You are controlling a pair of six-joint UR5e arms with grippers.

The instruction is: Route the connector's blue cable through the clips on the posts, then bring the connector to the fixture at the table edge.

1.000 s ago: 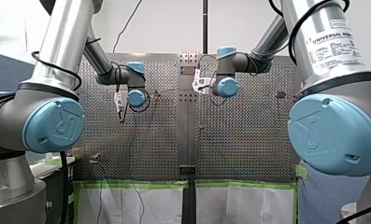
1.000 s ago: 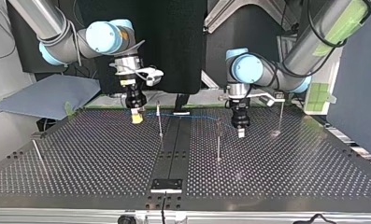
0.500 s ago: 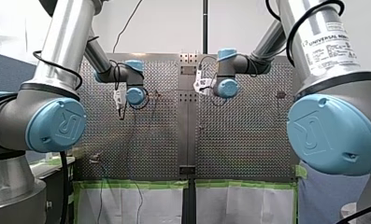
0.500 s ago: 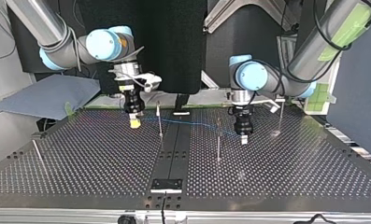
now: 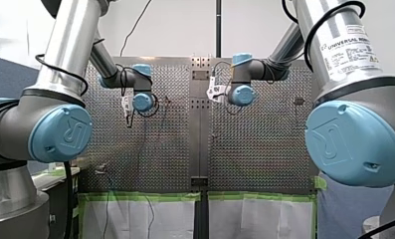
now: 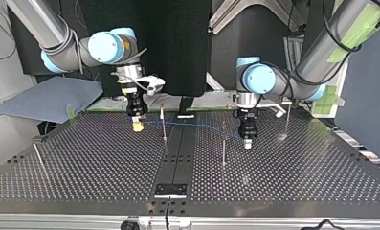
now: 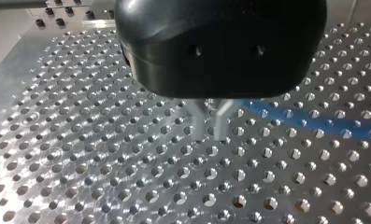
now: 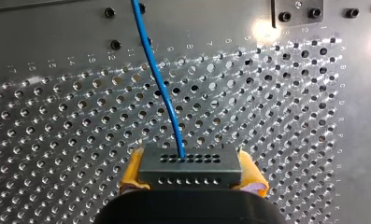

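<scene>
Lately, front view: both arms have barely shifted over the perforated metal table (image 5: 264,144); top view: my left gripper (image 6: 247,143) has slid nearer the view's bottom beside the slim metal post (image 6: 223,143), drawing the thin blue cable (image 6: 197,125) along; left wrist view: its metal fingers (image 7: 199,123) pinch that cable; right wrist view: my right gripper (image 8: 192,174) clamps the grey drilled connector block (image 8: 188,161); routing seems unfinished.

Ahead white wall (image 5: 180,25); opposite black panel (image 6: 178,48), grey-blue cloth (image 6: 49,98) beside it.

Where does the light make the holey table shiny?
Right wrist view: white glare on the perforated metal table, ahead of the grey connector block my right gripper holds. Left wrist view: hole rims glint around my left gripper on the thin blue cable.
</scene>
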